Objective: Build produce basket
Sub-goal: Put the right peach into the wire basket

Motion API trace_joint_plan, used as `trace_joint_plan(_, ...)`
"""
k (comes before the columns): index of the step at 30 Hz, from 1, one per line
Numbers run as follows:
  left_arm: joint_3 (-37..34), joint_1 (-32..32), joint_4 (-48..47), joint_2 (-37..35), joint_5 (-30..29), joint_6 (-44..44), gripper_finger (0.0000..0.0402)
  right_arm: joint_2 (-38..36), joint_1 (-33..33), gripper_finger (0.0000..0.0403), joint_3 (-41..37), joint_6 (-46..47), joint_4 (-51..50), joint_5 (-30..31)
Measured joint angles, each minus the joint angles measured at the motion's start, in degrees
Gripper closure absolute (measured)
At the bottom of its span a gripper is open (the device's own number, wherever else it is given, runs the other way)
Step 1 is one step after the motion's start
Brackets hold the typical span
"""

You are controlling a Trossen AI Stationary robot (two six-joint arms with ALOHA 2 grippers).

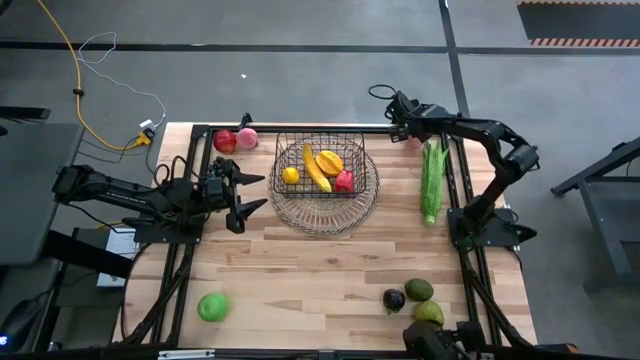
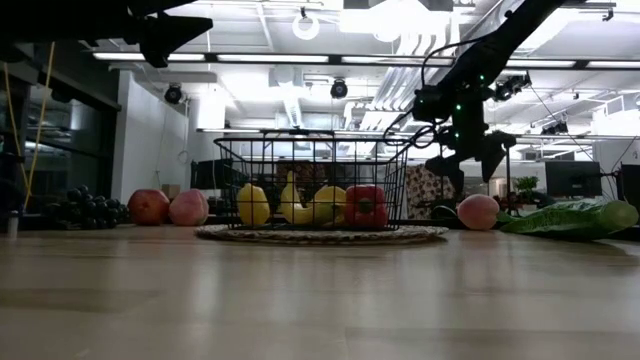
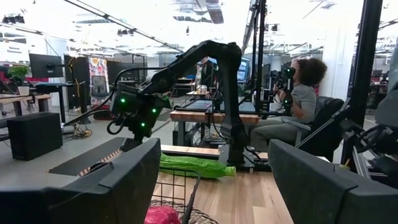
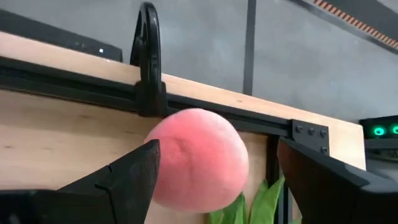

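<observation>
- High view: The wire basket stood on a round wire dish near the far middle of the wooden table, holding a banana, an orange piece, a small yellow fruit and a red pepper. The left gripper hung just left of the basket, its fingers spread and holding nothing. The right gripper reached to the far edge, right of the basket. A red apple and a pink peach sat together at the far left; a long green leafy vegetable lay at right; a green fruit lay near left, and a dark purple piece with two green ones near right.
- Low view: The basket showed yellow fruit and the red pepper inside. The right gripper hovered above a pink peach resting on the table.
- Left wrist view: The left gripper's fingers stood wide apart, empty, above the basket rim; the leafy vegetable lay beyond, and a person sat in the room behind.
- Right wrist view: The right gripper's fingers were open either side of the pink peach, which lay by the table's far rail; contact could not be made out.
</observation>
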Motion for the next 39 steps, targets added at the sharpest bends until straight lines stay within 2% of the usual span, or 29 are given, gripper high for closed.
trace_joint_plan(7,0.0,0.0,0.0,0.0,0.0,-0.2,0.0117,0.0,-3.7,0.0089,-0.2,-0.2,-0.2,-8.9)
trace_joint_plan(15,0.0,0.0,0.0,0.0,0.0,-0.1,0.0117,0.0,-6.3,0.0089,-0.2,2.1,1.1,-9.6)
trace_joint_plan(22,0.0,0.0,0.0,0.0,0.0,-1.0,0.0117,0.0,-8.5,0.0089,-0.2,4.2,2.0,-16.1)
trace_joint_plan(28,0.0,0.0,0.0,0.0,0.0,-1.0,0.0117,0.1,-9.8,0.0089,-0.2,6.7,1.8,-17.1)
trace_joint_plan(33,0.0,0.0,0.0,0.0,0.0,-1.0,0.0117,2.7,-10.7,0.0089,0.0,7.1,2.2,-20.3)
trace_joint_plan(39,0.0,0.0,0.0,0.0,0.0,-1.0,0.0117,4.9,-11.0,0.0088,0.1,7.0,3.1,-20.9)
